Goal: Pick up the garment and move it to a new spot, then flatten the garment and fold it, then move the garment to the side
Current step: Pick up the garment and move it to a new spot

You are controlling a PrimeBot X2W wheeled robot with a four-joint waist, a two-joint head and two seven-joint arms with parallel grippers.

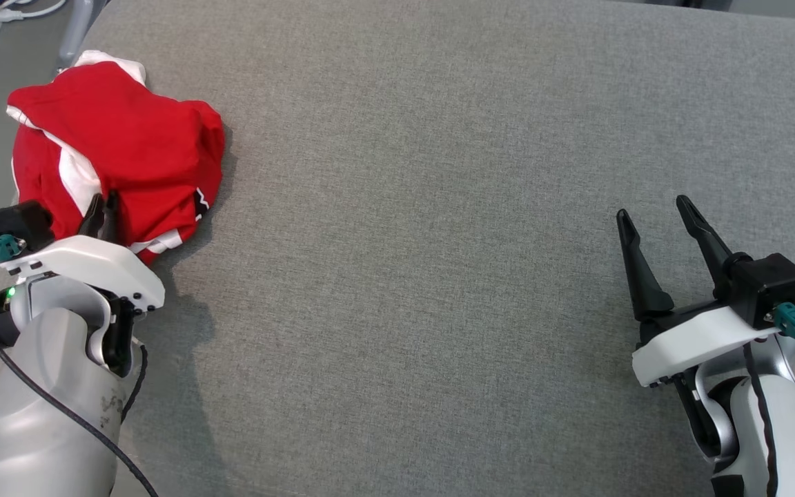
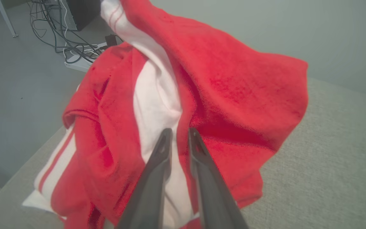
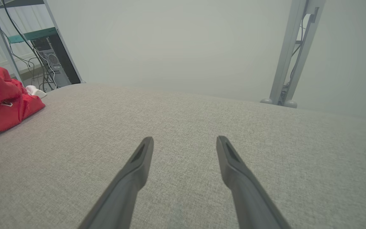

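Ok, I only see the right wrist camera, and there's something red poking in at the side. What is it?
Observer: A crumpled red garment with broad white stripes, lying by the left edge of the grey fabric surface.
Operator: Is the other gripper close to it?
Observer: Yes, the left gripper has its tips at the garment's near side.
Operator: Is it grabbing it?
Observer: In the left wrist view its fingers stand close together against a white stripe; I can't tell whether any cloth is pinched.
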